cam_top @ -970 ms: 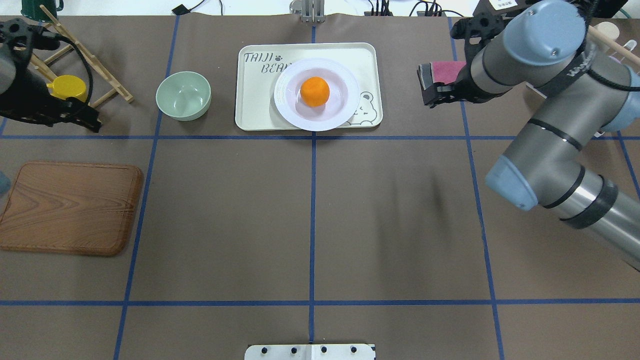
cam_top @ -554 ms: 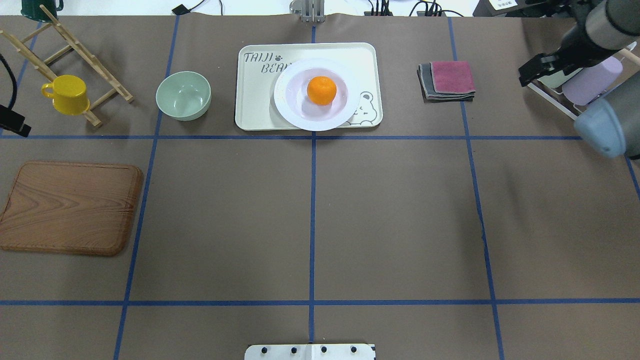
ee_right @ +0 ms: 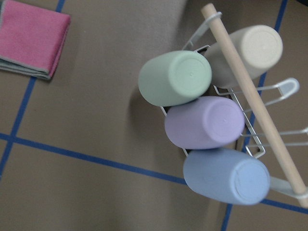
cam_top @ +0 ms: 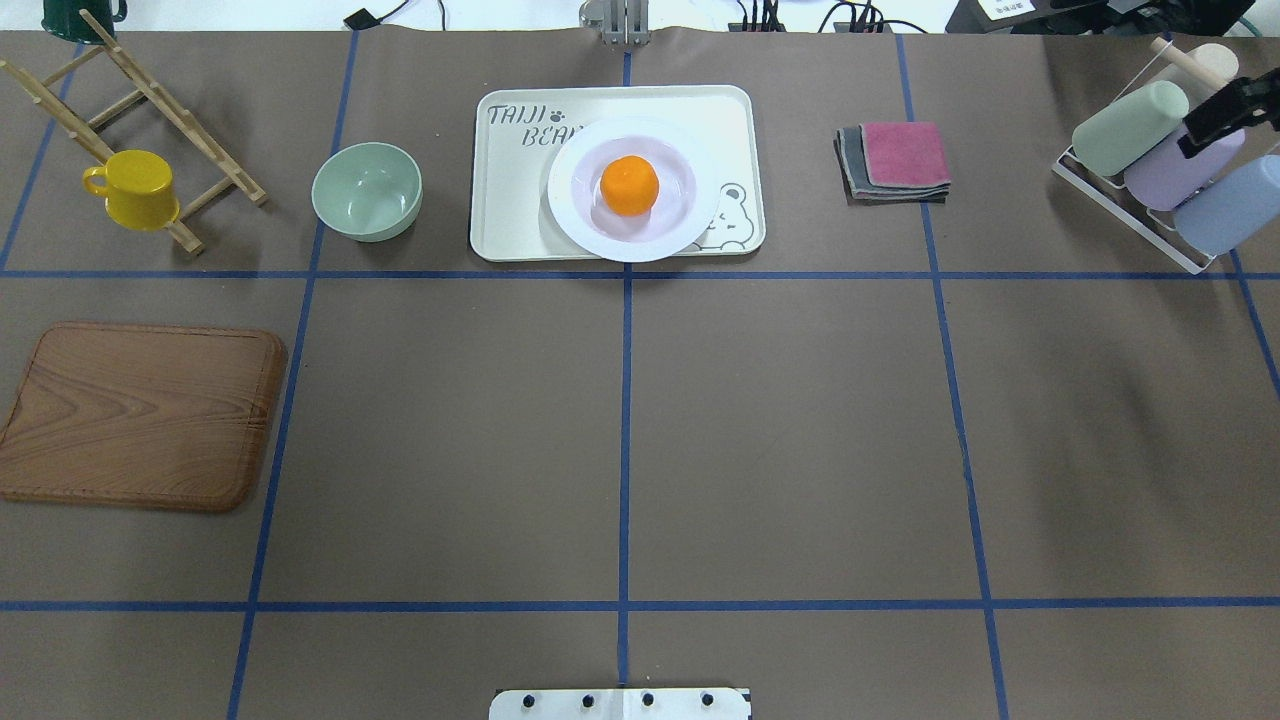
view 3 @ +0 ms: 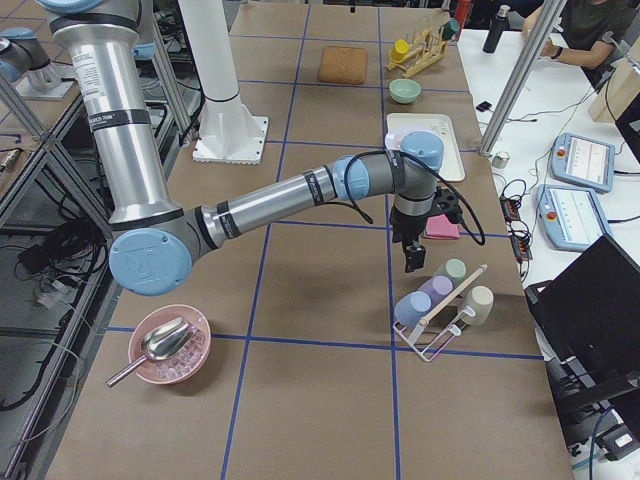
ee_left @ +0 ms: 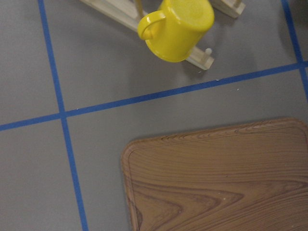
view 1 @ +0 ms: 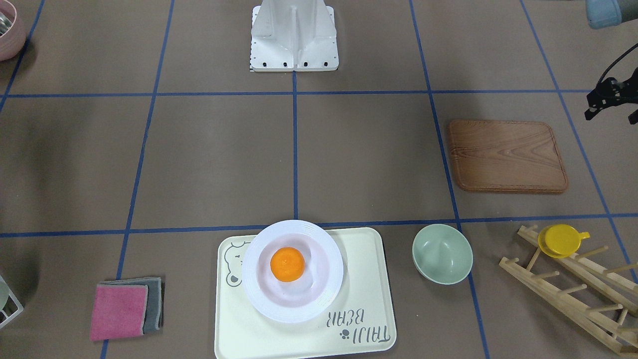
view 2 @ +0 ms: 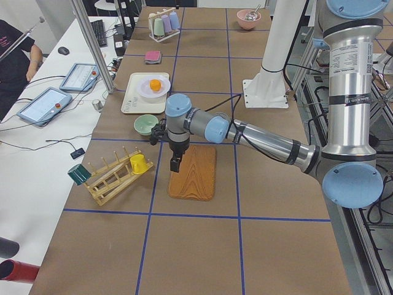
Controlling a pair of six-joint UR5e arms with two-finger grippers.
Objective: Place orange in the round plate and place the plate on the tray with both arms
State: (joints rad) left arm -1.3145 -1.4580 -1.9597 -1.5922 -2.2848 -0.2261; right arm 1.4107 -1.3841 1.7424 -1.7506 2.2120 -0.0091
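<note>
**Two arms, zero things in them: looks finished to me**

By my read, both steps are done. The orange sits in the middle of the plate, and the plate sits on the tray, upper middle of the overhead view. It's parked over the tray's middle, partly covering the bear drawing, with its near rim right at the tray's edge.

My left gripper hangs over the board, near the yellow mug. My right gripper is by the cup rack, at the overhead view's upper right. Neither carries anything, and both pairs of jaws are wide apart.

Next move? Probably none. If anything, a two-handed nudge to centre the plate, gripping opposite rims.

Handling notes:
- The plate is glossy white with a ridged rim, so likely slippery.
- The orange is round and slightly flattened, so it could roll in that shallow well.
- The tray is smooth and cream with rounded corners.
</note>
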